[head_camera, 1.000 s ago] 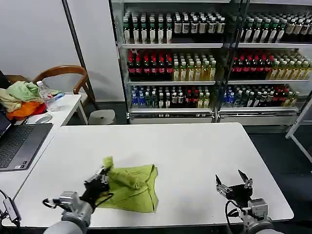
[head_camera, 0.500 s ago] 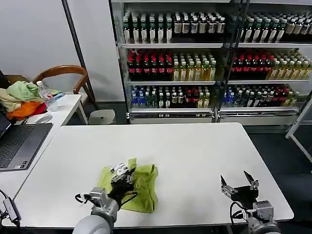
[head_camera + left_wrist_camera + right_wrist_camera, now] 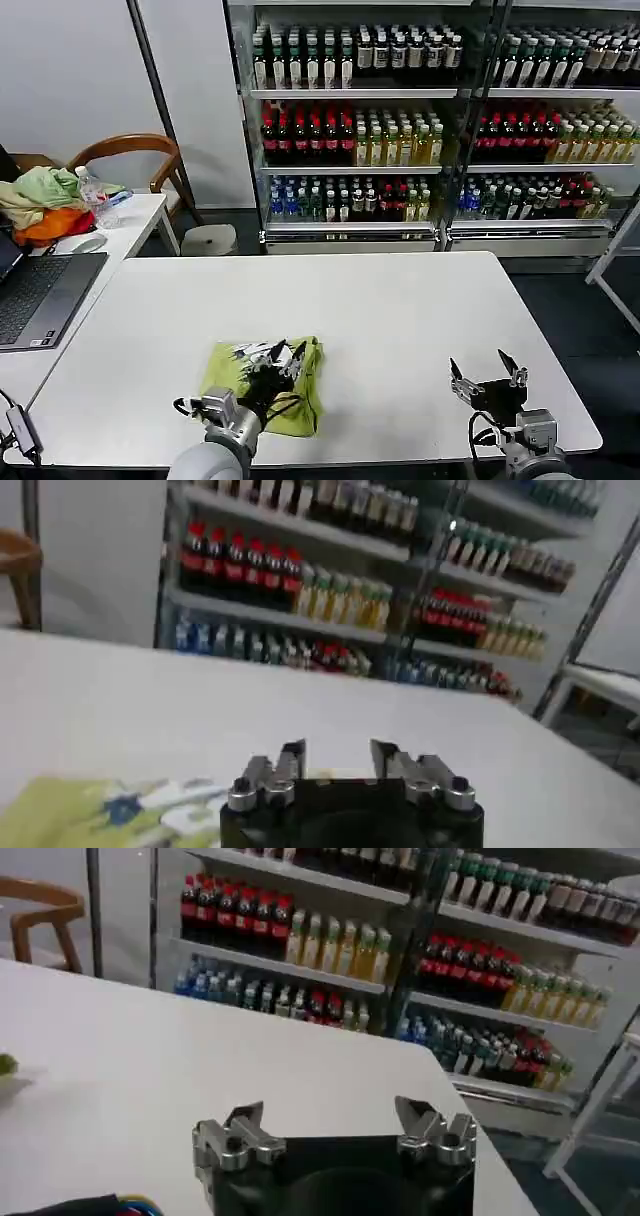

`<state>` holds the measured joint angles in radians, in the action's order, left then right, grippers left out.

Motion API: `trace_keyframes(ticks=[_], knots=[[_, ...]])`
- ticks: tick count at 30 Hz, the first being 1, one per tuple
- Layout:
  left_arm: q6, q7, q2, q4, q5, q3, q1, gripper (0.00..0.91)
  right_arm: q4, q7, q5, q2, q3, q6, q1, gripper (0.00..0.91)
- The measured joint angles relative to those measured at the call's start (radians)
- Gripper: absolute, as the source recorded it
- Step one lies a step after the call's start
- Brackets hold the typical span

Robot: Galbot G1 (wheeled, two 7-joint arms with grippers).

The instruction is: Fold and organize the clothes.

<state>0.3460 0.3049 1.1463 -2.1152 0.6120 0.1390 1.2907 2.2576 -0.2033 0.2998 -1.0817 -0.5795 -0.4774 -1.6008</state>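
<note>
Looking down at the white table (image 3: 400, 310), I see the lime T-shirt (image 3: 225, 368) folded into a compact bundle near the front edge, left of centre, printed graphic (image 3: 250, 351) facing up. My left gripper (image 3: 283, 355), now over the shirt's right half, has let go since a half-second ago, fingers parted and empty. The left wrist view shows the print (image 3: 150, 805) closer. My right gripper (image 3: 487, 370) waits open, front right.

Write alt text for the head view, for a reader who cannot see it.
A lime T-shirt lies folded near the front edge of a white table, with the left gripper open just above it. The right gripper hangs open over the table's front right, and drink shelves fill the background.
</note>
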Motion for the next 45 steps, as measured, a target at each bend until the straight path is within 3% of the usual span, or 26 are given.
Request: trace_keyframes(ticks=[11, 26, 27, 28, 29, 45], knots=[[0.0, 0.031, -0.116, 0.029, 0.014, 0.183, 0.079, 0.907, -0.014, 0.006, 0.005, 0.001, 0.018, 0.017, 0.028, 0.907], [0.079, 0.047, -0.127, 0.097, 0.073, 0.263, 0.151, 0.907, -0.019, 0.007, 0.006, 0.006, 0.014, 0.026, 0.026, 0.907], [0.079, 0.047, -0.127, 0.101, 0.073, 0.263, 0.151, 0.453, -0.02, 0.007, 0.006, 0.006, 0.016, 0.026, 0.027, 0.907], [0.079, 0.046, -0.127, 0.106, 0.074, 0.263, 0.151, 0.141, -0.021, 0.007, 0.006, 0.006, 0.017, 0.026, 0.028, 0.907], [0.079, 0.045, -0.128, 0.111, 0.075, 0.263, 0.151, 0.04, -0.022, 0.007, 0.006, 0.006, 0.018, 0.026, 0.029, 0.907], [0.059, 0.019, -0.109, 0.128, 0.082, 0.24, 0.154, 0.04, -0.028, 0.007, 0.002, -0.002, 0.026, 0.026, 0.037, 0.907]])
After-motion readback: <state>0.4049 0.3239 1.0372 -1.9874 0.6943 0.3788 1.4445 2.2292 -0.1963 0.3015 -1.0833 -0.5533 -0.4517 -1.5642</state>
